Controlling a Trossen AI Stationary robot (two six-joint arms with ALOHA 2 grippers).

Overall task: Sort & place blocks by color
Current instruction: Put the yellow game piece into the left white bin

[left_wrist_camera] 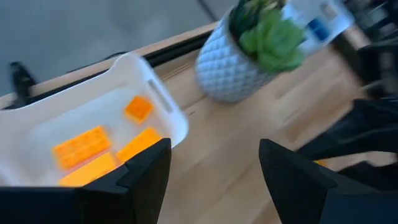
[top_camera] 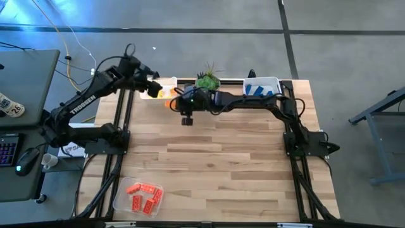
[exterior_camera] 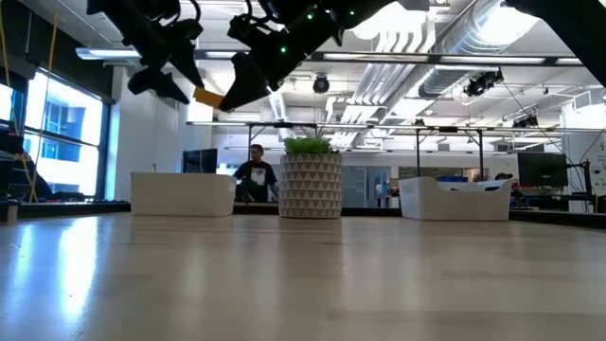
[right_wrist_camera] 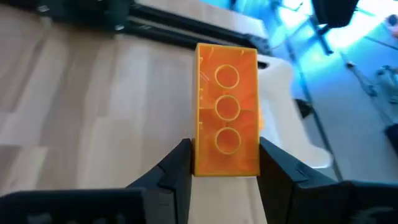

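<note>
My right gripper point(right_wrist_camera: 225, 155) is shut on a yellow-orange block point(right_wrist_camera: 227, 112) and holds it high above the table, near a white tray point(top_camera: 154, 92) at the far edge; the low view shows the same block point(exterior_camera: 208, 97). Several yellow-orange blocks point(left_wrist_camera: 81, 148) lie in that tray point(left_wrist_camera: 165, 106). My left gripper point(left_wrist_camera: 214, 180) stands open over the tray's near side with nothing between its fingers. A tray of blue blocks point(top_camera: 261, 87) sits at the far right, and a tray of red-orange blocks point(top_camera: 142, 196) at the near left. My right gripper pinches the block's two long sides point(right_wrist_camera: 200, 163) between its two fingers, near one end. The fingers reach in from the table's right, slanting down, and lie across the block. The block sticks out past the fingertips, hollow underside toward the wrist camera, lifted clear of the table.
A green plant in a white patterned pot point(top_camera: 207, 81) stands at the far edge between the yellow-orange and blue trays, close to both grippers. Bare wooden tabletop point(top_camera: 221, 164) spreads across the middle and near side. A person point(exterior_camera: 254, 175) shows in the room behind.
</note>
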